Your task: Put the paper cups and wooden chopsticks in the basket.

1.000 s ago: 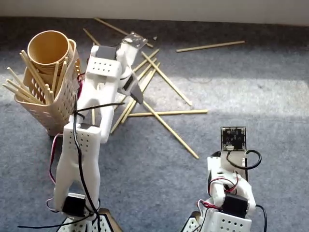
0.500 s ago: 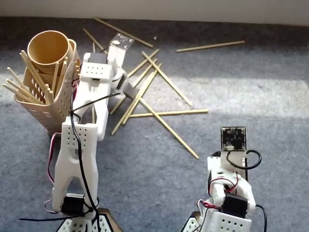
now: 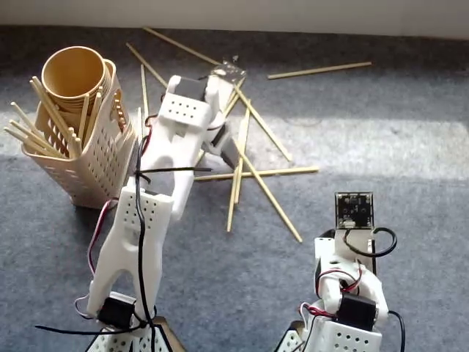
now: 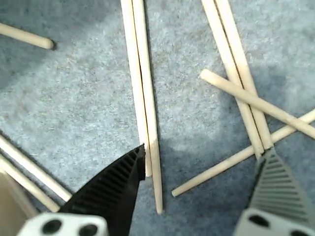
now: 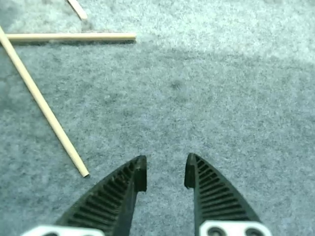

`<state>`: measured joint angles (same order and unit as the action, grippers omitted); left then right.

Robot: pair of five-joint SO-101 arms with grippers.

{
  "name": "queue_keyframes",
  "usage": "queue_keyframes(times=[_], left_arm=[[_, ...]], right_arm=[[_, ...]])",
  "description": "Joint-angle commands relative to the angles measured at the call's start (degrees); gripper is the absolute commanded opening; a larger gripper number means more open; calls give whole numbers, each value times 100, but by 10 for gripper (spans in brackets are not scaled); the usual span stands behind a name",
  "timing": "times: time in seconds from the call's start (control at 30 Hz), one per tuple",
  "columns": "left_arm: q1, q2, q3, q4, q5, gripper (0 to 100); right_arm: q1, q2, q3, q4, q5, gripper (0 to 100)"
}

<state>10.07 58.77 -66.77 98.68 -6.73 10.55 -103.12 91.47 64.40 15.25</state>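
Note:
A cream slotted basket (image 3: 86,180) stands at the far left. It holds stacked paper cups (image 3: 73,72) and several wooden chopsticks (image 3: 38,132). More chopsticks (image 3: 258,173) lie criss-crossed on the grey carpet in the middle. My left gripper (image 3: 234,116) is low over that pile and open. A side-by-side pair of chopsticks (image 4: 143,88) lies by its black finger (image 4: 115,189), and crossed sticks (image 4: 256,101) lie near the grey finger (image 4: 275,187); nothing is gripped between them (image 4: 204,150). My right gripper (image 5: 165,160) is open over bare carpet, with a few chopsticks off to its side.
Single chopsticks lie apart at the back (image 3: 319,70) and back left (image 3: 179,45). The right arm (image 3: 353,220) sits folded at the front right. A pale wall strip (image 3: 293,15) borders the carpet at the back. Black cables (image 3: 139,242) run along the left arm.
My left arm swung right, away from the basket and over the pile. Two or three chopsticks were pushed right and now lie more upright in the high view. The right arm has not moved.

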Motion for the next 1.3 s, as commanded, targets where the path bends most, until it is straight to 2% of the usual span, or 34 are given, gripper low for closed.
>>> queue_keyframes(times=[0.0,0.13,0.37,0.53,0.63,0.7,1.0,1.27], left_arm=[[22,-101,-734,158,70,361],[75,-101,-1112,185,237,361],[752,-13,-1103,149,281,361],[901,673,-1059,88,273,361],[734,1130,-1068,-70,237,361],[549,1244,-1068,-70,-35,361],[-312,1270,-1516,-26,-668,361],[-426,1297,-1754,-70,-835,361]], right_arm=[[-92,31,-22,-127,79,145],[-92,31,-22,-127,79,145],[-312,31,-13,-127,88,145],[-303,31,-13,-127,88,145],[-303,31,-13,-110,88,145],[-303,31,-13,-110,88,145],[-321,31,-13,-110,88,145],[-321,31,-13,-101,88,145]])
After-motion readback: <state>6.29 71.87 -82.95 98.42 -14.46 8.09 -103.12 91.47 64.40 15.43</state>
